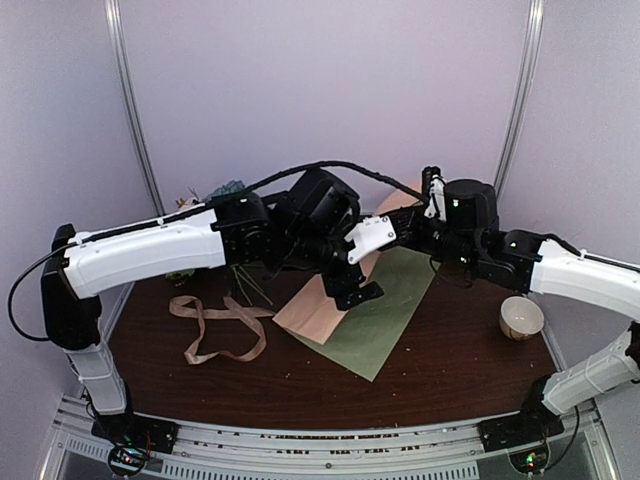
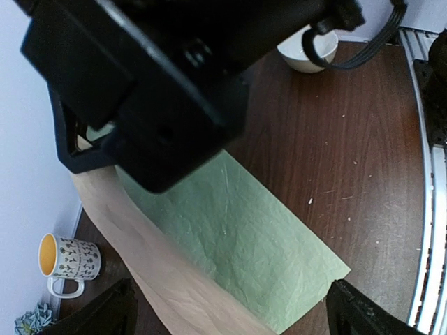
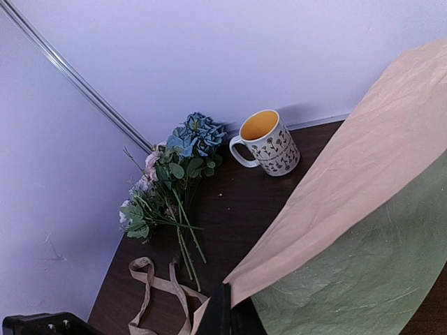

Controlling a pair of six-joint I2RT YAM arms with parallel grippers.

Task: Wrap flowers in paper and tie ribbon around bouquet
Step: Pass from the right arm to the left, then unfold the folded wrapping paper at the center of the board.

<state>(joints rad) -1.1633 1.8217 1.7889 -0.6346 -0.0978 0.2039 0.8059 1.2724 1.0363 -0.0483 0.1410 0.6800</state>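
The right pincer is clamped on a corner of the crinkled peach-tan and sage-green wrapping paper sheets, which look thin, limp and tearable, best taken by an edge; the left pincer gapes wide above them, the blue-and-white flower bunch well apart from both.

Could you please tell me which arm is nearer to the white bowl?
Right. The right arm passes close by the bowl; the left arm reaches in from the opposite side, far from it.
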